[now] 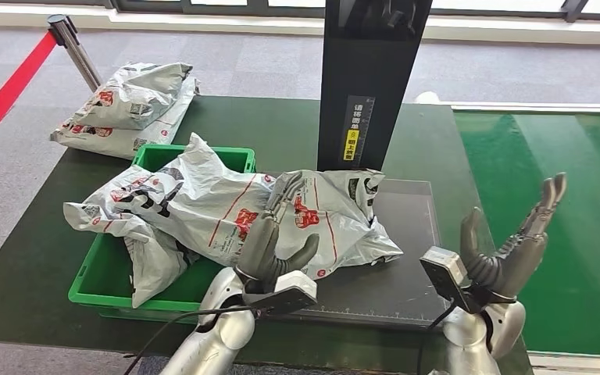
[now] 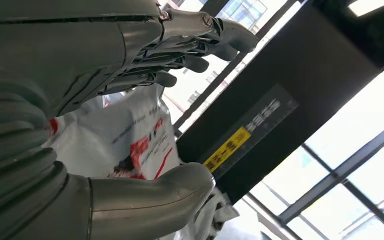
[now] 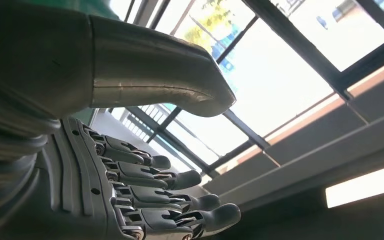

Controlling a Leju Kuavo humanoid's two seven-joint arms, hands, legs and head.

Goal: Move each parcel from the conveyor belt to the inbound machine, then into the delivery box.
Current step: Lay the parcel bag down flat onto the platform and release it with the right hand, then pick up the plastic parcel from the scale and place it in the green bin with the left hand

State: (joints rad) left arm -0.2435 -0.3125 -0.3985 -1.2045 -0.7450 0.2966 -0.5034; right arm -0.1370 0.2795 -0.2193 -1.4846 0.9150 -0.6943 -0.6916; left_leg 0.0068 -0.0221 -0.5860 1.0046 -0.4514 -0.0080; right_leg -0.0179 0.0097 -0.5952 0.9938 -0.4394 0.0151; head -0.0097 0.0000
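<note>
Your parcel point(image 1: 281, 215) lies on the machine plate point(image 1: 406, 234), another over the green box point(image 1: 98, 285). Left hand point(image 1: 269, 234) moves above it, not grasping; right hand point(image 1: 516, 242) released. Boxing remains; two bags point(image 1: 129, 109) wait beyond the box.

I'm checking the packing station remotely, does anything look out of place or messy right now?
Yes. A large white parcel sprawls on the dark machine plate, another in the green box, draped over the rim. The left hand is raised above them. Two more parcels sit stacked at the table's far corner.
</note>
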